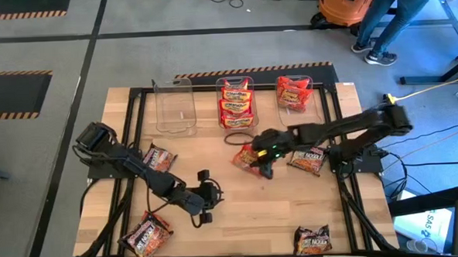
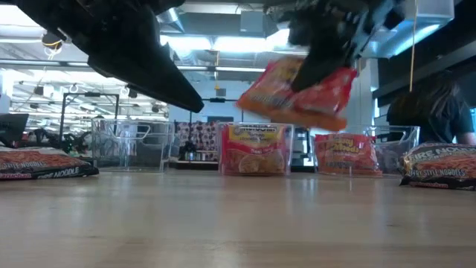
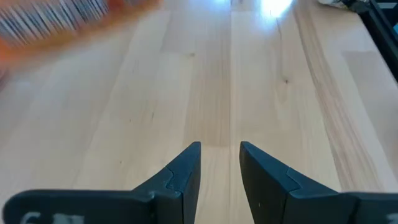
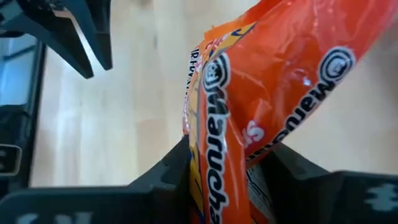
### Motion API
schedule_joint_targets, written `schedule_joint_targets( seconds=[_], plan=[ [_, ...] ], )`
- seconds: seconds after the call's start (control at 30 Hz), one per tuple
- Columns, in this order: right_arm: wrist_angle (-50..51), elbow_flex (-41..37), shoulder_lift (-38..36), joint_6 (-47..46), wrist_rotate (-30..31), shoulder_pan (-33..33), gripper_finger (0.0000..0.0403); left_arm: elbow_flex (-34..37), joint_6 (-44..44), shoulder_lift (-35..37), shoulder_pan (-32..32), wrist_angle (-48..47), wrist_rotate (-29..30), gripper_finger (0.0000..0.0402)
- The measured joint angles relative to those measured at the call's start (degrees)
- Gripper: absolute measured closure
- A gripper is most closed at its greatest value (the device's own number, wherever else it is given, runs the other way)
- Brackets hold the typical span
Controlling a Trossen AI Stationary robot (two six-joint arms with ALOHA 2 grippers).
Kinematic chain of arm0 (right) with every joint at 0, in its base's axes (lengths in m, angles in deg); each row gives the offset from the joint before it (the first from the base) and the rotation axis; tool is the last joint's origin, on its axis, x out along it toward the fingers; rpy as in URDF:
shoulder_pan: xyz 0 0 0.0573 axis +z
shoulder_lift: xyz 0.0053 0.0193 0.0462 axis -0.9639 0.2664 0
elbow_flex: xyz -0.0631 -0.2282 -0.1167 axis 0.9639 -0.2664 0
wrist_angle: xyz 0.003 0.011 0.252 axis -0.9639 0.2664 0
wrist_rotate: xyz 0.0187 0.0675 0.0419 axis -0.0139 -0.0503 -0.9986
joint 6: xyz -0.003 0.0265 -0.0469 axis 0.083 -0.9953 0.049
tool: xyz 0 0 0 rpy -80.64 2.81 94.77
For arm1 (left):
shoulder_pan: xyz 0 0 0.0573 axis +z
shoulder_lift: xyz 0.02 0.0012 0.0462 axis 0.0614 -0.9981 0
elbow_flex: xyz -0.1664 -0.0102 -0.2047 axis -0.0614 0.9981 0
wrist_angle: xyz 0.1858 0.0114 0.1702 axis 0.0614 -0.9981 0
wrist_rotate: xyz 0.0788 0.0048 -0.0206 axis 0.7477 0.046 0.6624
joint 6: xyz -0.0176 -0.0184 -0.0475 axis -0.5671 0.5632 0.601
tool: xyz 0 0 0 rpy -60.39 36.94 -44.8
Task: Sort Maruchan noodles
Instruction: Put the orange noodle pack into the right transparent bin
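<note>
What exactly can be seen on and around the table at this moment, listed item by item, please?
Clear bins: three, along the table's far edge; left one empty.
Orange-yellow packets: stacked in the middle bin.
Red packets: in the right bin.
Red-orange packet: one, lifted off the table in the right claw.
Dark packets: four loose on the table, one by the right arm, one near the front right edge, one far left, one front left.
Dark cable loop: one, at the right arm's wrist.
Person: one, standing beyond the table.
Left claw: empty, slightly open, over the table's middle.
Right claw: shut on the red-orange packet.
</note>
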Motion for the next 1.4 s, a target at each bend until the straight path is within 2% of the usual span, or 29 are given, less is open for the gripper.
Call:
schedule_joint_targets(
  seconds=[0.13, 0.3, 0.43, 0.57, 0.73, 0.9, 1.2, 1.4],
  plan=[
    [10.4, 0.0, -9.5, 3.7, 6.4, -2.1, 0.0284, 0.0, 0.0, 0.0, 0.5, -0.1, 0.0, 0.0296],
    [21.1, 0.0, -20.8, 9.1, 12.4, -8.2, 0.0290, 0.0, 0.0, 0.0, 1.1, 0.0, 0.0, 0.0296],
    [25.1, 0.0, -27.2, 17.8, 19.3, -13.4, 0.0287, 0.0, 0.0, 0.0, 1.5, 0.1, -0.2, 0.0296],
    [25.9, 0.0, -29.7, 27.6, 25.0, -19.1, 0.0285, 0.0, 0.0, 0.0, 2.0, 0.1, -0.2, 0.0296],
    [26.3, 0.0, -27.8, 40.7, 26.2, -27.2, 0.0284, 0.0, 0.4, 0.0, 2.5, 0.2, -0.2, 0.0296],
    [28.0, 0.0, -21.7, 46.6, 24.2, -34.3, 0.0284, 0.0, 0.5, 0.0, 2.8, 0.2, -0.3, 0.0296],
    [29.4, 0.0, -8.2, 49.3, 17.1, -44.6, 0.0284, -0.1, 1.5, 0.0, 2.8, 0.2, -0.4, 0.0296],
    [28.8, 0.0, -1.4, 50.3, 14.4, -46.3, 0.0283, -0.1, 1.1, 0.0, 2.8, 0.1, -0.4, 0.0296]
  ],
)
